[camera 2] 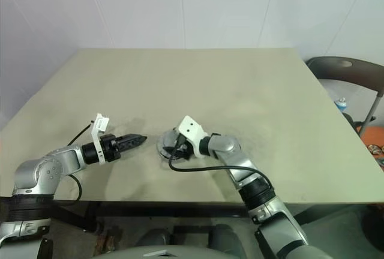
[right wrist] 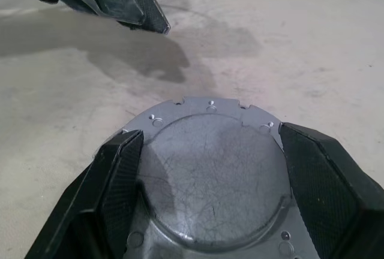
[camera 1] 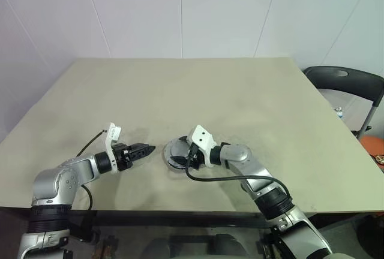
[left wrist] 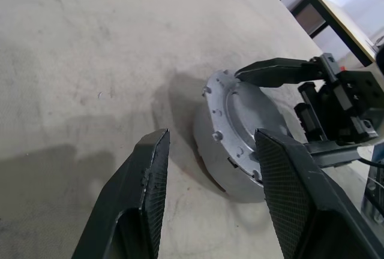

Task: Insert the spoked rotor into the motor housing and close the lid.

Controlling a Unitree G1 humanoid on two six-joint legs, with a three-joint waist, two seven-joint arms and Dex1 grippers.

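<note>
Right hand straddles the grey lid, fingers spread; left hand spread nearby; no writing legible.

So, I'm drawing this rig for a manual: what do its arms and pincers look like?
Both arms are silver-grey metal with black joint bands and looping black cables. Each wrist carries a white camera bracket. The left pincer and right pincer have black tapered fingers with cross-hatched pads.
</note>
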